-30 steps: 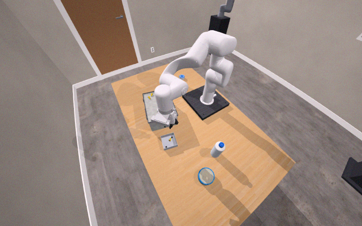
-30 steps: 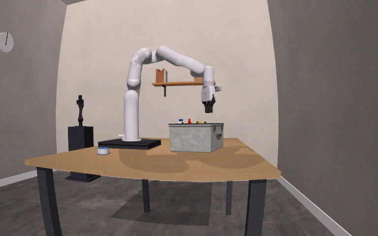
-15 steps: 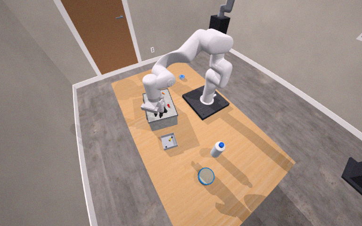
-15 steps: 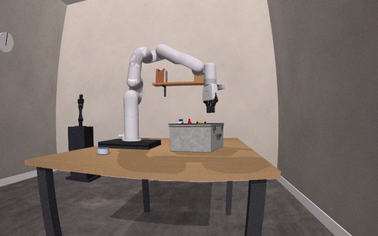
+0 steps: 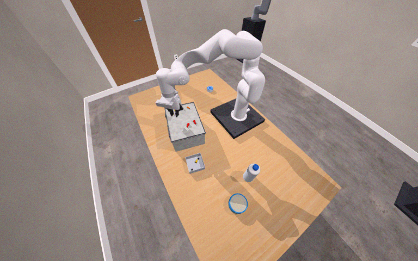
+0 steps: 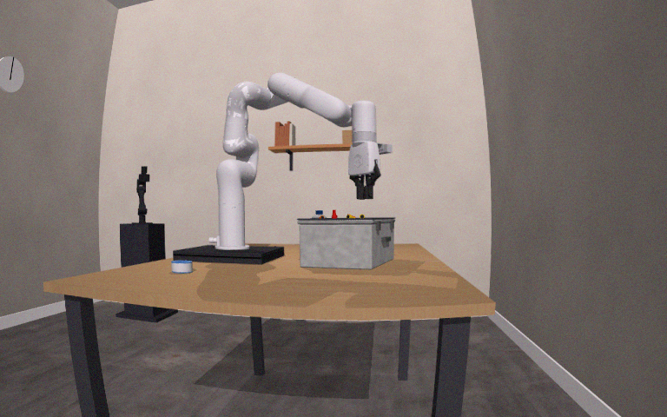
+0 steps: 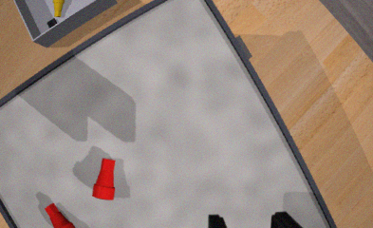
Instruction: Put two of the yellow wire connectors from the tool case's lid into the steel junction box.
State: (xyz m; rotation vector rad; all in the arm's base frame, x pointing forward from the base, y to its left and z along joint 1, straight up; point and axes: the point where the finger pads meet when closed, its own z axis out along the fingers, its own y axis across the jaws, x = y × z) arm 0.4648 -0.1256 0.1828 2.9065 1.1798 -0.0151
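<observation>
The grey tool case (image 5: 188, 142) (image 6: 345, 242) (image 7: 197, 119) stands on the table, and its flat lid (image 5: 178, 129) carries small wire connectors. Two red ones (image 5: 194, 122) (image 7: 104, 179) (image 7: 57, 216) lie on the lid, and yellow ones (image 6: 350, 215) show on it in the exterior view. The small steel junction box (image 5: 190, 171) (image 7: 41, 28) sits on the table in front of the case, with one yellow connector (image 5: 197, 159) (image 7: 58, 7) lying in it. My gripper (image 5: 174, 113) (image 6: 365, 196) (image 7: 248, 222) hangs above the lid's far end, partly open with nothing between the fingers.
A white bottle with a blue cap (image 5: 251, 172) and a blue-rimmed bowl (image 5: 238, 203) stand on the table's near half. A small blue ring (image 5: 209, 88) (image 6: 181, 266) lies near the robot's black base plate (image 5: 237, 124). An orange connector (image 5: 188, 107) lies on the lid.
</observation>
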